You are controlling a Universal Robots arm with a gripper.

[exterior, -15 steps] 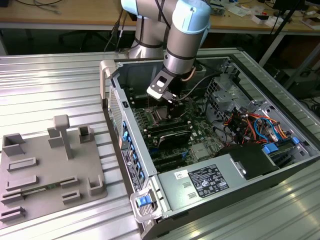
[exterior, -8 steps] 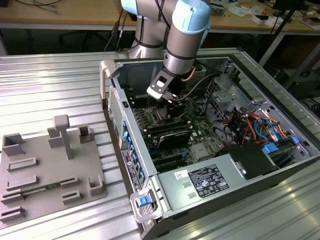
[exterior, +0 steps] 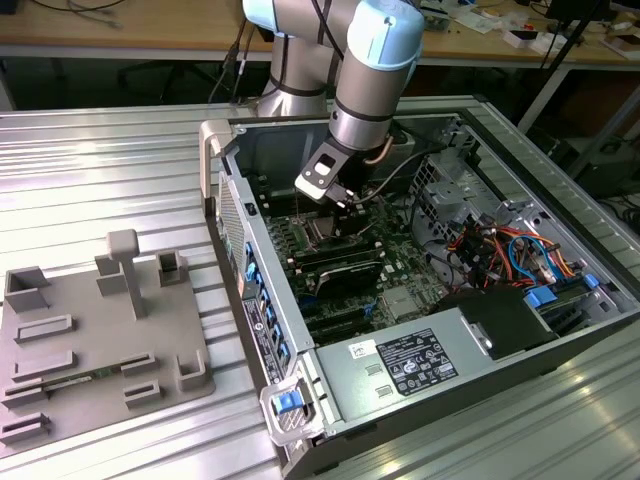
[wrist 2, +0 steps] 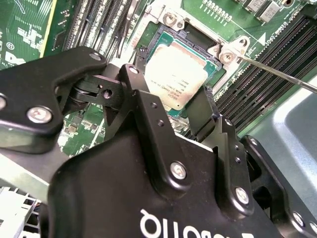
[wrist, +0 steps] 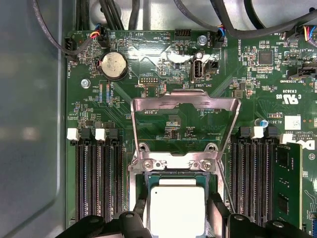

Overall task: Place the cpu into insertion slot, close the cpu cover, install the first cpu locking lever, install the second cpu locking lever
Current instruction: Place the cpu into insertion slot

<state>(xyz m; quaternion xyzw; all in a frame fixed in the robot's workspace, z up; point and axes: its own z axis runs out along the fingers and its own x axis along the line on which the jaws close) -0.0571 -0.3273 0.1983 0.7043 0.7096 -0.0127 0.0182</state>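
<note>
The cpu (wrist: 177, 210), a pale silver square, lies flat down in the insertion slot (wrist: 174, 174) on the green motherboard. My gripper (wrist: 177, 220) straddles it, with a black finger (wrist: 138, 218) against each of two opposite edges, shut on the chip. In the second wrist view the cpu (wrist 2: 176, 69) sits level inside the socket frame between the black fingers (wrist 2: 200, 109) of my gripper (wrist 2: 171, 106). The cpu cover (wrist: 185, 100) stands raised on its hinge, leaving the socket open. A thin locking lever (wrist 2: 277, 74) sticks out beside the socket. In the exterior view my gripper (exterior: 343, 200) hangs inside the computer case.
Rows of memory slots (wrist: 96, 178) flank the socket, with a fitted module (wrist: 287, 188) on one side. A coin battery (wrist: 113, 64) and cables (wrist: 79, 44) lie beyond the cover. Case walls (exterior: 262, 280) surround the board. A grey fixture plate (exterior: 90, 340) sits at the exterior view's left.
</note>
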